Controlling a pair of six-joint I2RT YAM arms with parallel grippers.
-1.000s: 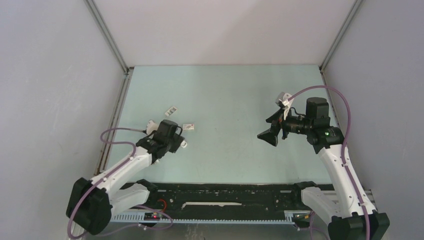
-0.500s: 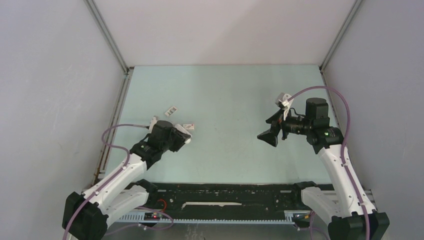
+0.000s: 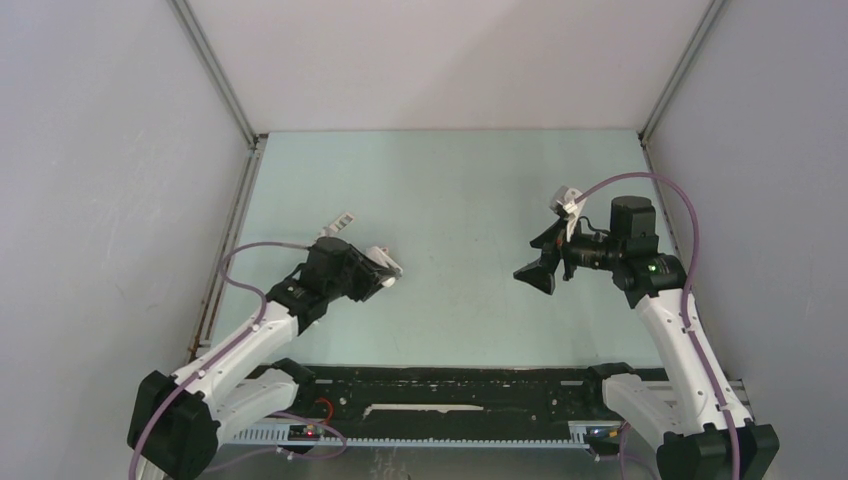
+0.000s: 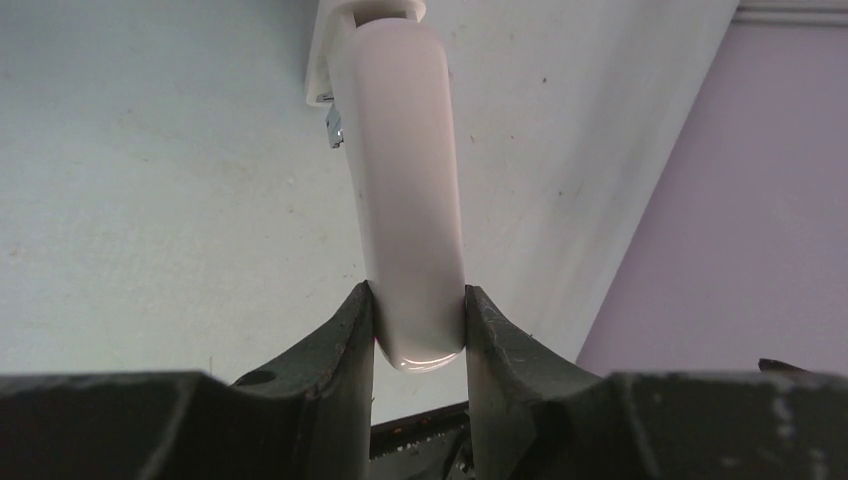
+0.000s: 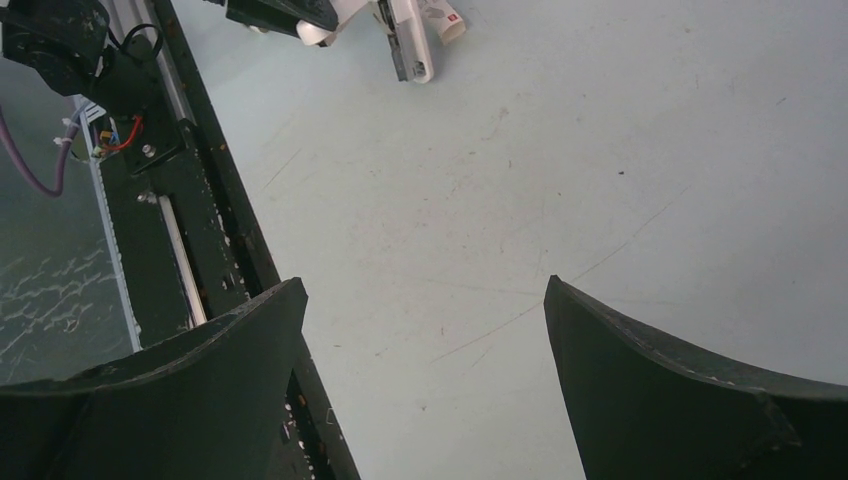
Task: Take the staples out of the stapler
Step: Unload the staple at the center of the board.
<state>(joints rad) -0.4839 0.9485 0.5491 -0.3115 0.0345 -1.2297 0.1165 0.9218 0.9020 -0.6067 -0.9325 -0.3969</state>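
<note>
The left gripper pinches the stapler by one end over the left of the table — likely presenting it for unloading — while the right gripper hovers at right, spread wide and empty.

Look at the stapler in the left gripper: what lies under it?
Under the stapler, clamped in the left gripper, pale table and part of a small white block show, with a metal glint at the stapler's white lower part. Its underside and any staples inside are hidden.

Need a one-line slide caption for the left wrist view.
Left claw shut on one rounded end of the small pale grey-beige plastic stapler, light tabletop behind.
</note>
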